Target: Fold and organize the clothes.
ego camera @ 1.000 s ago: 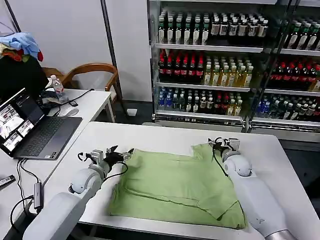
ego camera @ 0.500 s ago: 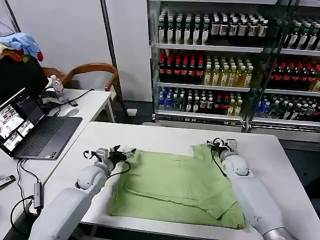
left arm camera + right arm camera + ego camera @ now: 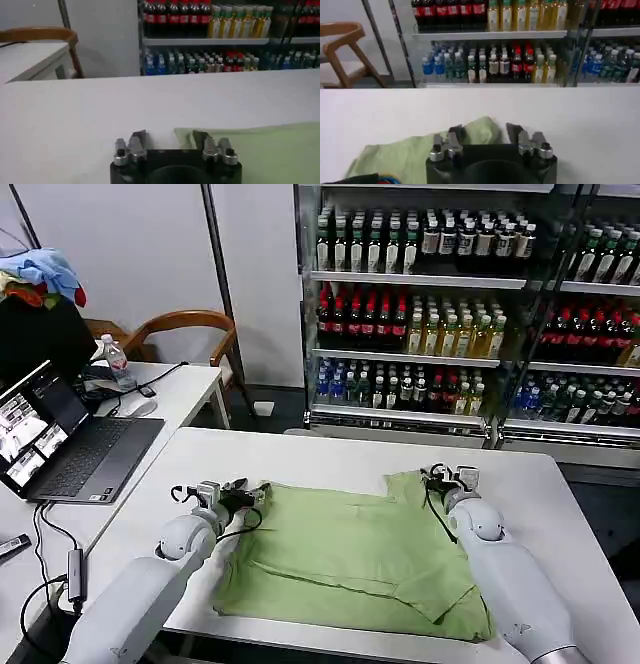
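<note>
Both claws gaped wide at the far corners of the soft light green polo shirt (image 3: 345, 554): left gripper (image 3: 245, 493), right gripper (image 3: 437, 477). Pinching both corners evenly would probably fold it straight.

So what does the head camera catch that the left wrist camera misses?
The head view alone shows the whole light green shirt spread on the white table, both arms, the right gripper at its far right corner, and a laptop. The left wrist view alone shows, close up, the left gripper open over the shirt's corner. Both show the shirt, table, wooden chair and drink shelves.
</note>
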